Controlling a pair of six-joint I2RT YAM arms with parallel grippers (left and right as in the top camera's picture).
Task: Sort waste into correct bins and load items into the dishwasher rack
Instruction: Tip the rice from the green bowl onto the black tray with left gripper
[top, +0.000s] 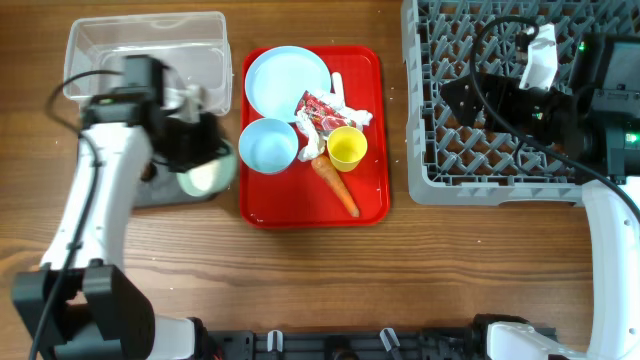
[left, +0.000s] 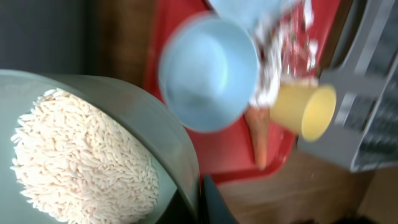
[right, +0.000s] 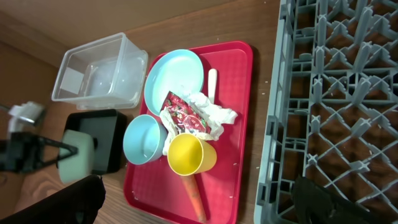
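Rice grains (left: 81, 162) fill the bowl (top: 205, 178) we see clamped by left end effector (left: 200, 199) over the black tray (right: 102, 132); right end effector (right: 202, 202) gapes empty.

A red rectangular plastic serving tray (top: 372, 190) lies flat on the brown wooden surface (top: 300, 280), just right of the left pincer (top: 200, 150) and left of the right pincer (top: 452, 100). A black metal rail (top: 330, 345) runs along the surface's near edge, well below both pincers.

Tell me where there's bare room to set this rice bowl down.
For the rice bowl: red tray's front-left corner, bordered by the empty bowl and the carrot; the clear tub's floor; the wood in front of the tray. Crowded: tray's middle, where wrapper, napkin and yellow cup bunch together.
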